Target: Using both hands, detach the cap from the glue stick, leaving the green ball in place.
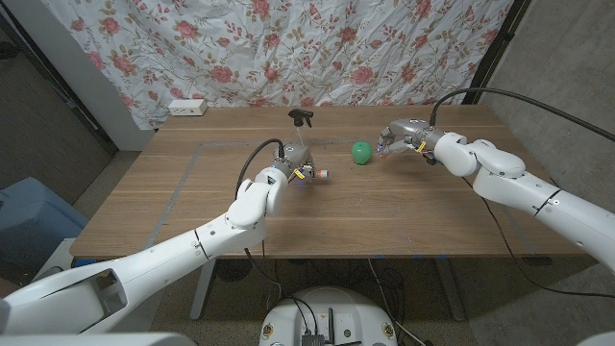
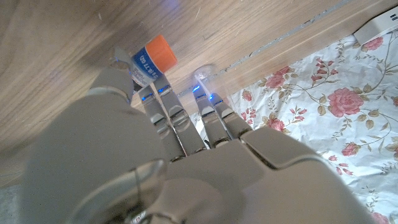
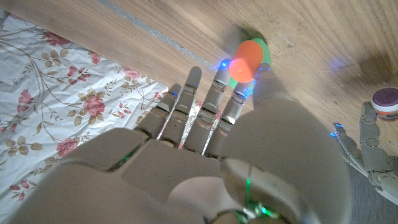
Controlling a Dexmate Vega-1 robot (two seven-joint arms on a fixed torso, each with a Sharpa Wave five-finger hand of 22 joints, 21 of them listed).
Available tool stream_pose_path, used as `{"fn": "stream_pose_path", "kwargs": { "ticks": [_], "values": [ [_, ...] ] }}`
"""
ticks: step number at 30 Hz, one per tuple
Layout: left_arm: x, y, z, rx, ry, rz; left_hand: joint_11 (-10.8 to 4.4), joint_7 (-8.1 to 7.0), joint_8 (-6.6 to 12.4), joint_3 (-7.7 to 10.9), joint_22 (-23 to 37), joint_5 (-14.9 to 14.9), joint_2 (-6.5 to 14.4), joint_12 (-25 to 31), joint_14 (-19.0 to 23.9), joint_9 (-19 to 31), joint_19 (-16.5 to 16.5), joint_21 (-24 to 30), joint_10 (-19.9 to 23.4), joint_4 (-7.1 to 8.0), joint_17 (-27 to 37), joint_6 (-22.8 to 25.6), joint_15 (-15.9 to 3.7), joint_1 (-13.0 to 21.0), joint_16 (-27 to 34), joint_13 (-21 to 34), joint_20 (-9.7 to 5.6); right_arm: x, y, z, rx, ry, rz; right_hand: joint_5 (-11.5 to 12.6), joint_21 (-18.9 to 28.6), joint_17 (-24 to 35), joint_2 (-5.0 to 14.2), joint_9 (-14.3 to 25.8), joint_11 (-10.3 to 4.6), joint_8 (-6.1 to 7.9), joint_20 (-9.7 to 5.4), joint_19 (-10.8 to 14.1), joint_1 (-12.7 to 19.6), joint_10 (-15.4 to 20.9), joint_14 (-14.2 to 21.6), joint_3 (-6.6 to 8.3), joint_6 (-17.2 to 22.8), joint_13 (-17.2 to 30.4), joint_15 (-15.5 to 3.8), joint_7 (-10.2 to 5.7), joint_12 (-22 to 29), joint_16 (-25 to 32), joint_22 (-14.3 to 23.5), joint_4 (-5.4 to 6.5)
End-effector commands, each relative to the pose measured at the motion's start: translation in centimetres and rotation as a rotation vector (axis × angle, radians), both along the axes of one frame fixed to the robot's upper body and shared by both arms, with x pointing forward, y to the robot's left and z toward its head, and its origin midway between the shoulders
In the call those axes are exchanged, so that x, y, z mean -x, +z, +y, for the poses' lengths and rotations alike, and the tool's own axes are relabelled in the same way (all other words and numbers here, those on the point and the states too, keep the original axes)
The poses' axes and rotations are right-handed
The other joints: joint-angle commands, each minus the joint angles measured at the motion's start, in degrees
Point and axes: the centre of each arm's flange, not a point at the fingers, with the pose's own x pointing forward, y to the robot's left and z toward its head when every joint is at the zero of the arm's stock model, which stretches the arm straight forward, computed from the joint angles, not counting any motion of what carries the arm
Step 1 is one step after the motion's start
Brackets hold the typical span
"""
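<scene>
While the left robot hand (image 1: 300, 174) holds the glue stick (image 2: 144, 63) near the middle of the worktop (image 1: 173, 192), the right robot hand (image 1: 396, 135) sits a little to the right, just beside the green ball (image 1: 360, 153). In the right wrist view an orange cap (image 3: 243, 63) is pinched at the right fingertips (image 3: 225, 79), with the ball showing just behind it. In the left wrist view the stick, white-labelled with an orange end, is gripped between the thumb and the curled fingers (image 2: 163, 107). Judging from this, the cap looks already off, so the main step seems done; I cannot tell for sure which end of the stick is bare. The ball rests on the wood, apparently undisturbed. A spray bottle (image 1: 302, 120) stands behind the left hand. What remains is likely only setting the pieces down without nudging the ball.
</scene>
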Motion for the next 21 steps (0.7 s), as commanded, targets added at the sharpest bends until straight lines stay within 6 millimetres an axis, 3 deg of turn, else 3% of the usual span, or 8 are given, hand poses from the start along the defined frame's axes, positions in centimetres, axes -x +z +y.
{"fn": "stream_pose_path", "kwargs": {
  "ticks": [1,21],
  "values": [
    [-0.2,-0.3,0.4,-0.049,0.037,0.01,-0.23,0.74,0.29,0.12,0.23,0.46,1.07,0.16,0.18,0.17,-0.32,-0.24,-0.39,0.21,0.24,1.25,-7.21,-0.93,0.26,0.24,0.02,-1.0,-0.8,0.0,0.056,-0.045,-0.004,0.27,0.2,0.13,0.37,0.09,-0.95,-0.06,-0.16,0.32,0.16,0.87,-0.32,-0.18,0.13,0.29,-8.83,-0.01,0.24,-0.18,0.16,0.06],
    [-0.2,-0.8,1.2,-0.086,0.083,0.015,-0.22,0.56,0.24,0.0,0.21,0.47,1.11,0.17,-0.04,0.16,-0.84,-0.36,-0.72,0.27,0.24,0.92,-7.19,-1.2,0.25,0.28,0.03,-2.0,-2.4,-0.2,0.116,-0.091,0.026,0.26,0.26,0.02,0.14,0.04,-0.9,-0.42,-0.4,0.55,-0.06,0.1,-1.03,-0.55,-0.25,0.21,-8.61,-0.05,-0.4,-0.87,0.2,-0.05]
  ]
}}
